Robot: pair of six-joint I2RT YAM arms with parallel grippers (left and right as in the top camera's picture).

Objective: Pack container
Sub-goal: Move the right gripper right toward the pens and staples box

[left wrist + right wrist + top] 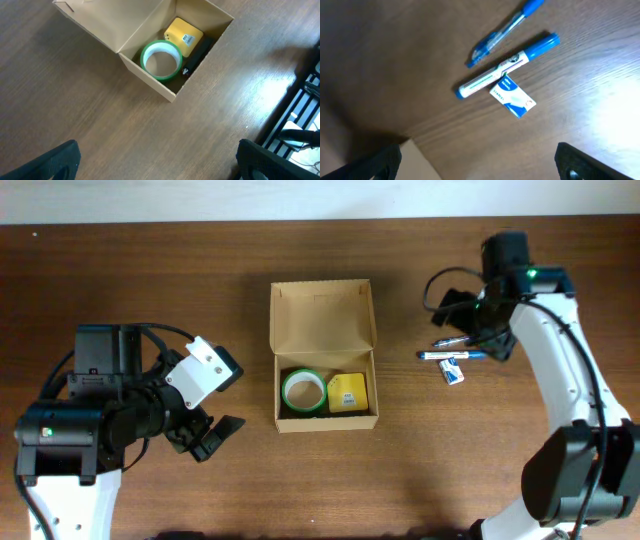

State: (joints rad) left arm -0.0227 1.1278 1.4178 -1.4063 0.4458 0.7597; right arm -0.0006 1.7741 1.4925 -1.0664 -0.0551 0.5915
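Overhead view: you have the container [322,315] near the middle of the desk [150,270], its lid flap laid back on the far side and its mouth open upward.
Container contents: a green tape roll [285,392] lies flat on the left, with a small yellow box [347,393] just beside it on the right. The yellow box carries a printed label.
Left wrist view: you also get a black item [197,55] along the inner wall next to the yellow box; you cannot tell what it is.
Left pincer [207,435]: spread wide and pinching nothing, above bare desk left of the container and apart from it.
Right pincer [477,162]: spread wide with nothing between the fingers, above the loose items right of the container.
Loose items on desk: a blue pen [502,32], a blue-capped marker [507,65] and a small blue-and-white packet [514,97].
Layout: pen and marker lie near-parallel and apart; the packet touches the marker's side.
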